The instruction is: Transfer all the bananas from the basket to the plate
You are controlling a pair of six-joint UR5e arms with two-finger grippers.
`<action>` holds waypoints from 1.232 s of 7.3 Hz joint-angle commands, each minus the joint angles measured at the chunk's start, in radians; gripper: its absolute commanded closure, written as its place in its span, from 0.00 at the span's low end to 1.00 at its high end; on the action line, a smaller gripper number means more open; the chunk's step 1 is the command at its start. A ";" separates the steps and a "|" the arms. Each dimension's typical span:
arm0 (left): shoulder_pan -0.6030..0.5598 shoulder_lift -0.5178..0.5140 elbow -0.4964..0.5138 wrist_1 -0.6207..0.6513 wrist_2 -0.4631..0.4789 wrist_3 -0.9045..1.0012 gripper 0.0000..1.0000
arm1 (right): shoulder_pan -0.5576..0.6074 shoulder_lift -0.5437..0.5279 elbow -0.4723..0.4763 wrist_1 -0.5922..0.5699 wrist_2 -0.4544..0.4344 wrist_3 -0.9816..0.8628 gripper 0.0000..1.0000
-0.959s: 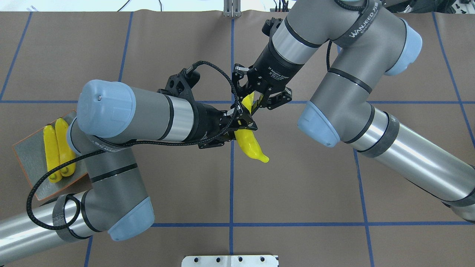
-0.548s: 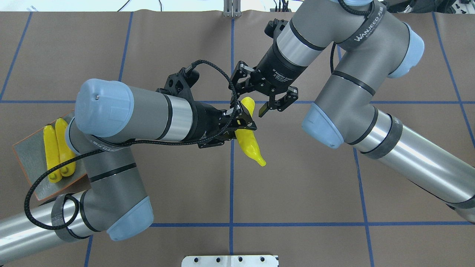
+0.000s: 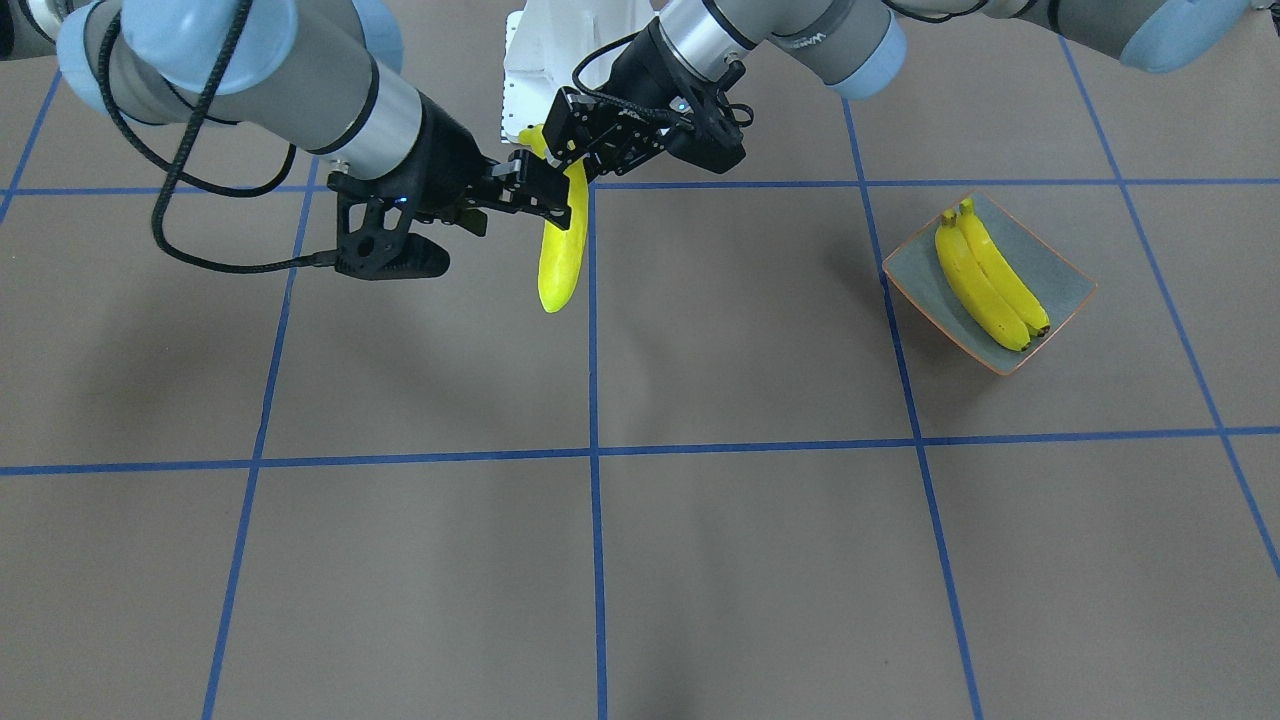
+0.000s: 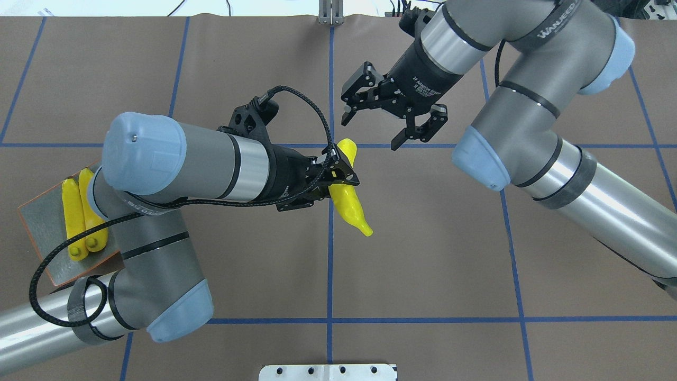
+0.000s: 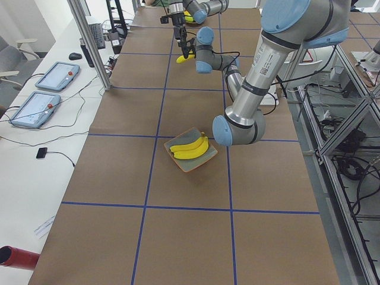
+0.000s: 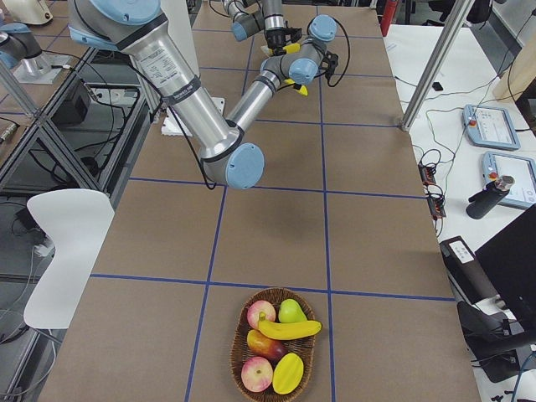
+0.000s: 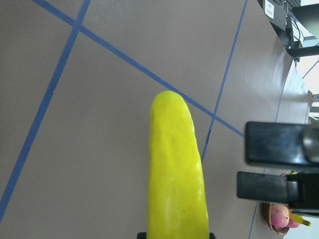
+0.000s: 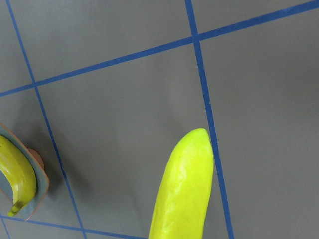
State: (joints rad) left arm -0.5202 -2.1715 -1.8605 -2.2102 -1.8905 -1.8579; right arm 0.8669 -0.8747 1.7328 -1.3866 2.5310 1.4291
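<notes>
Right gripper [image 4: 372, 132] backed off toward 1 o'clock, jaws wide, empty; your left gripper [image 4: 341, 172] clamps banana [image 4: 353, 210] midair.

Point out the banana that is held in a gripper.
The bright yellow banana clamped in the left gripper, above mid-table. Two other bananas lie on the grey-green plate; the fourth banana lies in the wicker basket.

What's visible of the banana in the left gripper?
The held banana is bright yellow, smooth, glossy, gently curved, plastic-looking. The left gripper has its fingers shut on it near one end; the longer part hangs free. It is in mid-air above the table, touching nothing else; the open right gripper is clear of it.
</notes>
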 commanded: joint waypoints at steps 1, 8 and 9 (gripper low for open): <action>-0.014 0.171 -0.121 0.001 0.007 -0.077 1.00 | 0.059 -0.053 0.007 0.003 0.012 -0.018 0.00; -0.124 0.556 -0.285 -0.002 0.222 -0.316 1.00 | 0.078 -0.131 0.027 0.003 -0.202 -0.147 0.00; -0.124 0.594 -0.296 -0.008 0.222 -0.317 1.00 | 0.076 -0.133 0.030 0.003 -0.218 -0.145 0.00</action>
State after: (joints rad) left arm -0.6355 -1.6354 -2.1396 -2.2123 -1.6701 -2.1705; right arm 0.9446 -1.0037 1.7597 -1.3837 2.3277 1.2862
